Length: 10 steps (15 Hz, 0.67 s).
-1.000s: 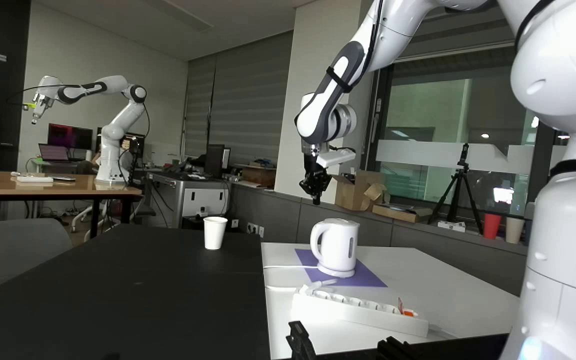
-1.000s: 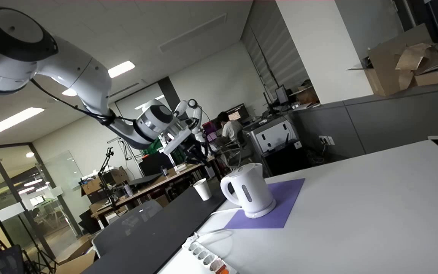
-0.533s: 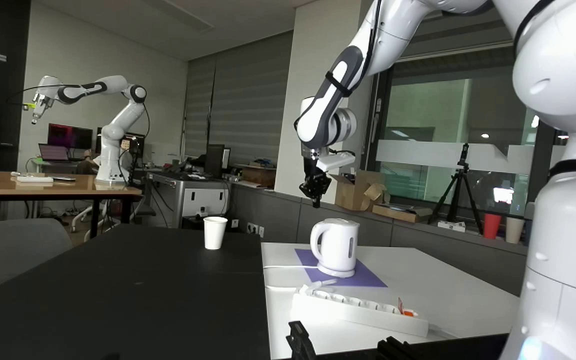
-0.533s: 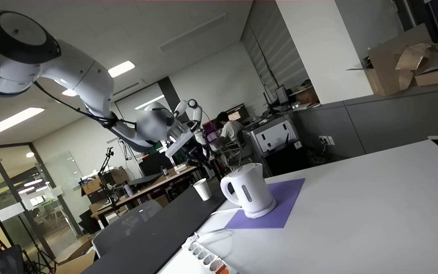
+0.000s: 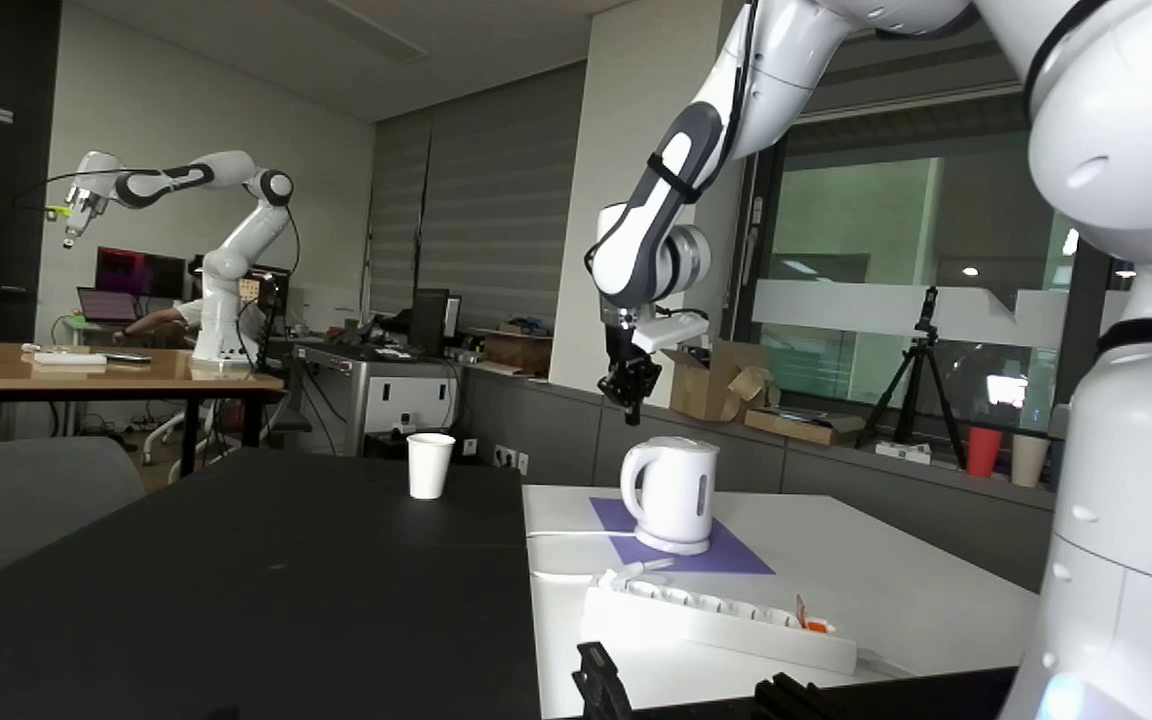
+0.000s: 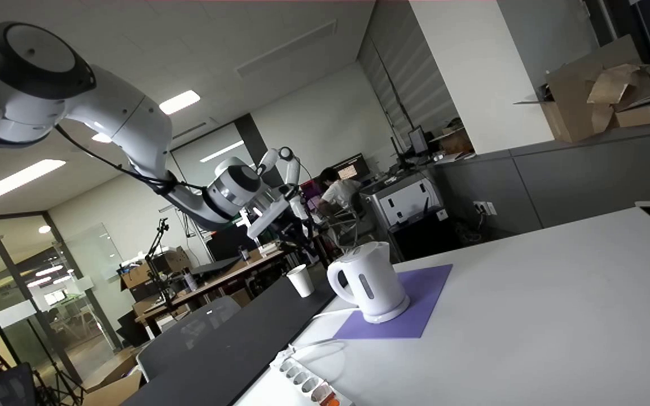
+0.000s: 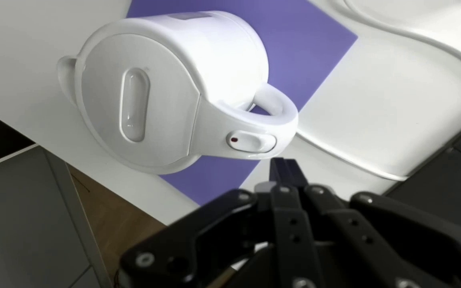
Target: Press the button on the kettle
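Standing upright on a purple sheet [image 7: 306, 52]: white kettle [image 7: 182, 92], handle [image 7: 270, 125] end nearest the gripper [image 7: 285, 161]. Fingers [image 7: 278, 174] are pressed together, nothing held; the button [image 7: 251, 141] is judged to be situated below them, slightly toward the lid [image 7: 166, 104].

In the wrist view the white kettle [image 7: 174, 90] has a grey panel [image 7: 190, 15] at its twelve o'clock and, at four, a white switch [image 7: 252, 142] with a dark red dot [image 7: 234, 140]. The sheet [image 7: 306, 52] under it is solid purple, the white table [image 7: 374, 92] plain, the gripper [image 7: 285, 163] black with pale screw heads [image 7: 145, 260]. In an exterior view, the cup [image 5: 429, 467] at the kettle's nine o'clock is white, its black table [image 5: 236, 580] plain; the power strip [image 5: 716, 630] is white.
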{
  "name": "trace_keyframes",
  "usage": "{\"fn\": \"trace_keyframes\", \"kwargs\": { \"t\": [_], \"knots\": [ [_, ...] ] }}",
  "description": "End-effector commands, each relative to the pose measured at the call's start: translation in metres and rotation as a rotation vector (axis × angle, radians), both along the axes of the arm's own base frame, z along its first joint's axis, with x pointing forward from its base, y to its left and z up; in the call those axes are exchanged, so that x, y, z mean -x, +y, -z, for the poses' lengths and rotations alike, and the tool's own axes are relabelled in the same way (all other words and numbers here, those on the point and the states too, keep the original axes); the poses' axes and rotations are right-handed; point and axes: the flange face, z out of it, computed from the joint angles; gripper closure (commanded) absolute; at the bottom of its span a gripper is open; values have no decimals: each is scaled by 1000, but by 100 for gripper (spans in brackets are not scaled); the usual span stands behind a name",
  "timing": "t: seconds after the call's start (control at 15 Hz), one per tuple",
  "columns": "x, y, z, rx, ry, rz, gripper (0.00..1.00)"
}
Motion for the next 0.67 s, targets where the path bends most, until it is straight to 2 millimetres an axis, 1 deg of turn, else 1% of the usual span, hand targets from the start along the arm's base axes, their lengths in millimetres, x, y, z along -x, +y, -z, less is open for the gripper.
{"fn": "trace_keyframes", "kwargs": {
  "t": [0.0, 0.6],
  "knots": [
    [-1, 0, 2, 19, -9, 7, 100],
    [0, 0, 10, 24, 3, 5, 100]
  ]
}}
